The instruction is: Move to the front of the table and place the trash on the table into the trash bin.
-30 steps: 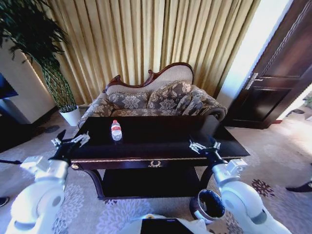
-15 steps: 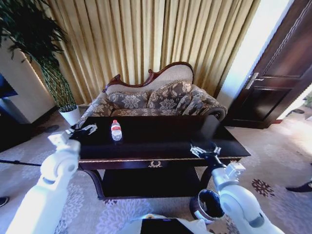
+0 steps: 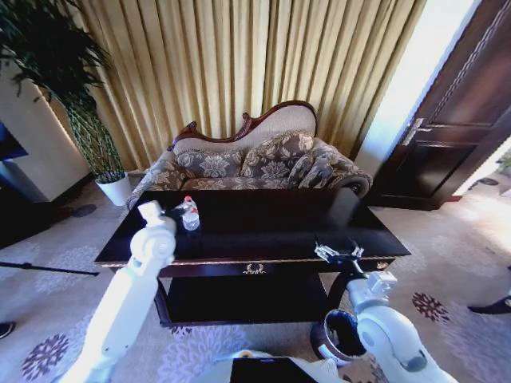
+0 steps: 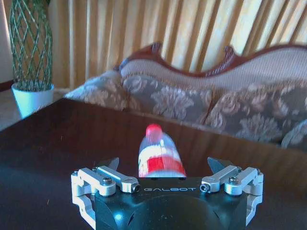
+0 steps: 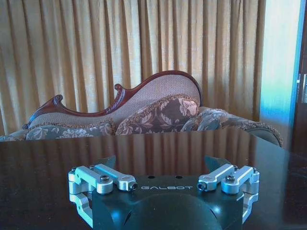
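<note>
Fingers (image 4: 106, 165) of the left gripper (image 4: 163, 168) spread wide, having swung in from the lower left to flank the clear plastic bottle with red cap (image 4: 158, 155), standing left of centre on the dark glossy bench (image 3: 271, 227); a grasp looks imminent.

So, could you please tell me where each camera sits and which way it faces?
Head view: high on the robot, looking forward and down at the table, sofa and bin; both arms show.
Left wrist view: behind the open left pincer, facing the bottle and sofa.
Right wrist view: behind the open right pincer, low over the table, facing the sofa.
All three share table and sofa.
</note>
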Robot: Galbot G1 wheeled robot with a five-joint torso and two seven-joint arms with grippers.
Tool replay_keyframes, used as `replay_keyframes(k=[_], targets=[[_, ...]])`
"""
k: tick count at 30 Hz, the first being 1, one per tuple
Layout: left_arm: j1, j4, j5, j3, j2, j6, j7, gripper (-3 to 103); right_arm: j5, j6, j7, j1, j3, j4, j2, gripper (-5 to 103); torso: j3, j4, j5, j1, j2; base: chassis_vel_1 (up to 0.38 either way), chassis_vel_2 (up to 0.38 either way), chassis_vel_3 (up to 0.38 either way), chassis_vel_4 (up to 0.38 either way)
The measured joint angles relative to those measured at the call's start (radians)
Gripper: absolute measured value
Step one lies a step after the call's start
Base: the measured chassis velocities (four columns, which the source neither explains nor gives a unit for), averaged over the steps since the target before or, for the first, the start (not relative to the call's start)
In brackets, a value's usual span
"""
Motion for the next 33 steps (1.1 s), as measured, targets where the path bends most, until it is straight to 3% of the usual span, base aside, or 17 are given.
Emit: replay_keyframes(k=[7,33], targets=[[0.007,0.014,-0.008,0.000,0.012,0.031,-0.022,100,0.002,0.009,0.001,0.015,0.019,-0.013,-0.009,100,0.000,0.0003,-0.0002,0.000,0.000,0.000,0.000,0.000,0.000],[-0.023,0.106,-0.019,0.021,-0.008,0.036,-0.013,101,0.017,0.026,0.007,0.041,0.030,-0.011,-0.015,100,0.000,0.0001,-0.0002,0.000,0.000,0.000,0.000,0.000,0.000]])
